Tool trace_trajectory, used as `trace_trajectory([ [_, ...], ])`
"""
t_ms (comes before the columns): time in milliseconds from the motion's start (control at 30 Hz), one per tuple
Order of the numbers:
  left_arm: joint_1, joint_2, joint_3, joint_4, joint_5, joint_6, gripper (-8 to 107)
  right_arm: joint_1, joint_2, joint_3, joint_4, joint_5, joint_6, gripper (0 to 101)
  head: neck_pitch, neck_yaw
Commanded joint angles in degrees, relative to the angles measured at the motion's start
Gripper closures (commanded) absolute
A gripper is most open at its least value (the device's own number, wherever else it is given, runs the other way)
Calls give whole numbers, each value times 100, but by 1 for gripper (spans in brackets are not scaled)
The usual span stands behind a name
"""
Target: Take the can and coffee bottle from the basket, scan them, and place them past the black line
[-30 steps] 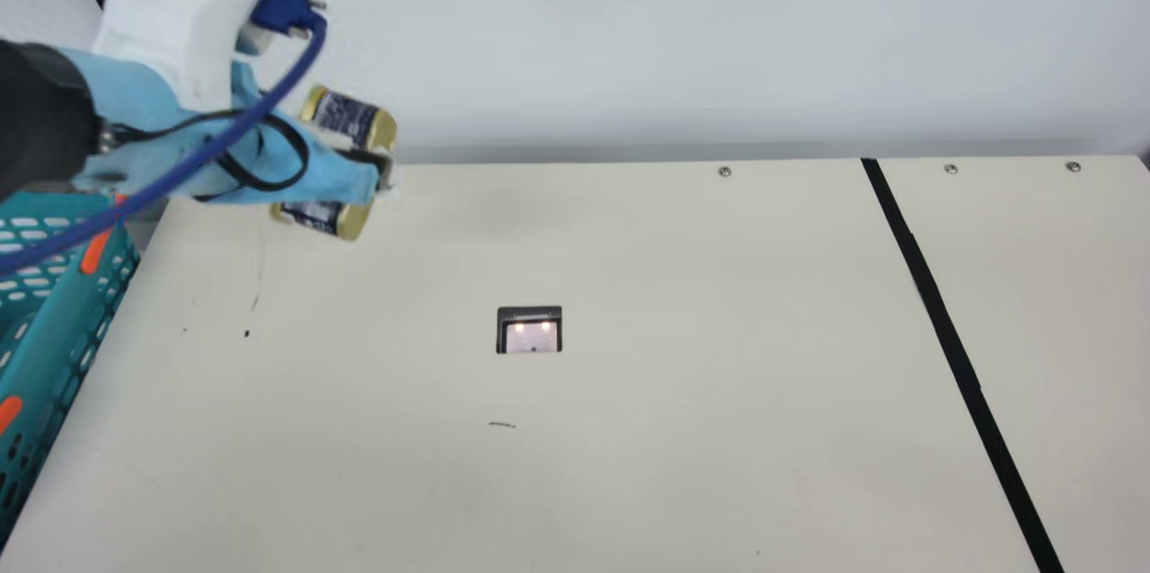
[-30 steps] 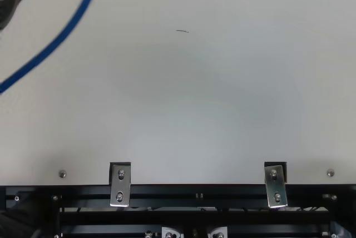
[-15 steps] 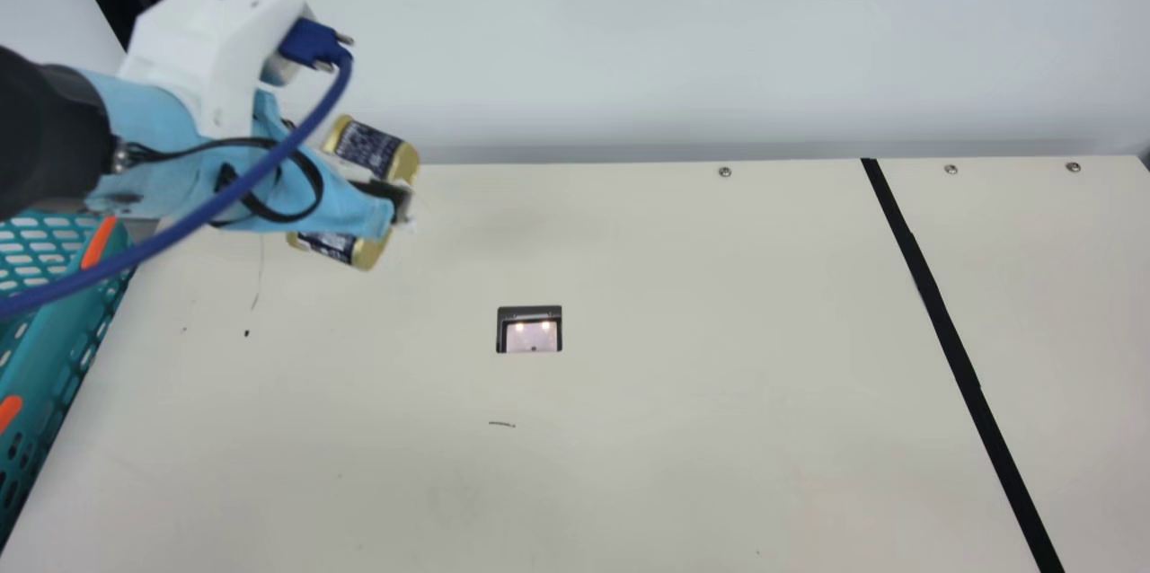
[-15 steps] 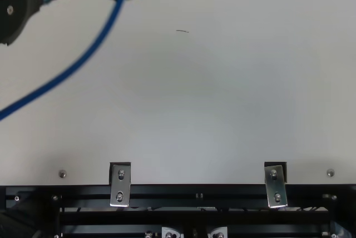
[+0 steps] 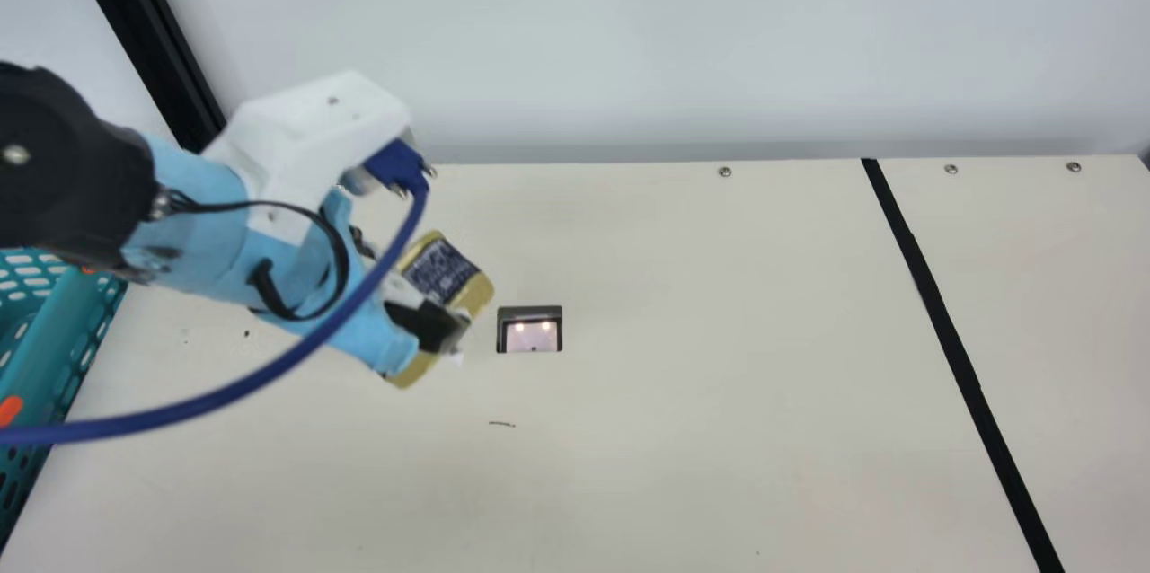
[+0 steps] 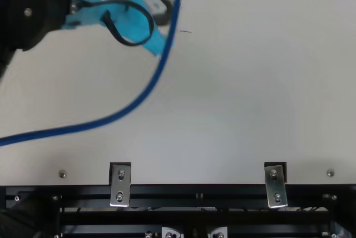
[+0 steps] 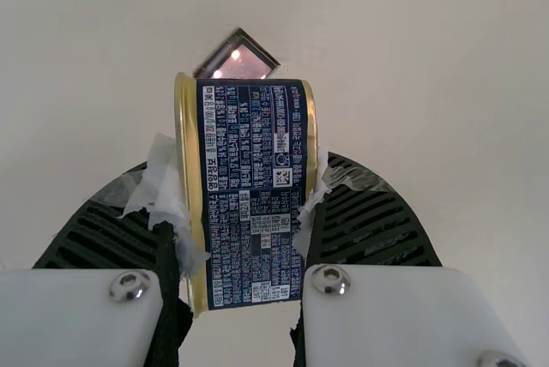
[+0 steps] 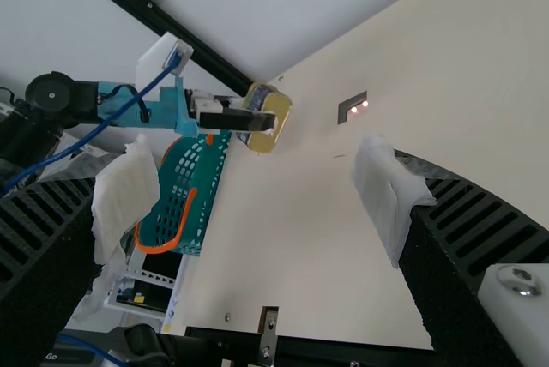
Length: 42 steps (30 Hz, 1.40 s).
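Can (image 5: 440,271) in left gripper (image 5: 438,320), near the scanner (image 5: 530,330)

Can: one, navy label with gold ends, tilted, held above the table (image 5: 674,465) to the left of the scanner. Its height over the tabletop cannot be told.

Left gripper: black ribbed fingers clamped on the can, one to each side of it; bits of whitish wrapping at the pads (image 7: 163,187).

Right gripper (image 8: 257,200): two fingers set wide apart, pads wrapped in white; its place relative to the scanner cannot be told.

Scanner: one, dark frame, two lights lit, set in the tabletop.

Basket (image 5: 65,321): one, teal with orange handles, left of the scanner and well apart.

Black line (image 5: 939,317): one, running slantwise across the table, right of the scanner and well apart.

Cable (image 5: 260,384): one, blue, looping from the left arm, left of the scanner.
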<state>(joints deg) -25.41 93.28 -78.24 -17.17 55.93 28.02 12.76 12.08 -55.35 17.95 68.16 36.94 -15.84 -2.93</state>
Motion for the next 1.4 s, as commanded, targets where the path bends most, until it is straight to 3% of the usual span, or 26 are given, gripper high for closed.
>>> trace_trajectory([
  [0, -102, 65, 52, -50, 76, 153, 89, 0, 0, 0, 0, 0, 0, 0, -10, -7],
  [200, -474, 341, 167, -88, 140, 397, 89, 0, 0, 0, 0, 0, 0, 0, -10, -7],
  [533, -1155, 719, 521, 393, -123, 836, 89, 0, 0, 0, 0, 0, 0, 0, -10, -7],
  [867, -1451, 875, 647, 411, -166, 1050, 89, 0, 0, 0, 0, 0, 0, 0, -10, -7],
  [900, -1458, 864, 656, 367, -183, 1063, 75, 0, 0, 0, 0, 0, 0, 0, -10, -7],
  [933, -1463, 849, 667, 328, -193, 1075, 47, 0, 0, 0, 0, 0, 0, 0, -10, -7],
  [967, -1465, 823, 681, 292, -224, 1074, 9, 0, 0, 0, 0, 0, 0, 0, -10, -7],
  [1200, -1326, 409, 831, -74, -543, 1081, 9, 0, 0, 0, 0, 0, 0, 0, -10, -7],
  [1367, -981, -216, 1023, -653, -1142, 913, 9, 0, 0, 0, 0, 0, 0, 0, -10, -7],
])
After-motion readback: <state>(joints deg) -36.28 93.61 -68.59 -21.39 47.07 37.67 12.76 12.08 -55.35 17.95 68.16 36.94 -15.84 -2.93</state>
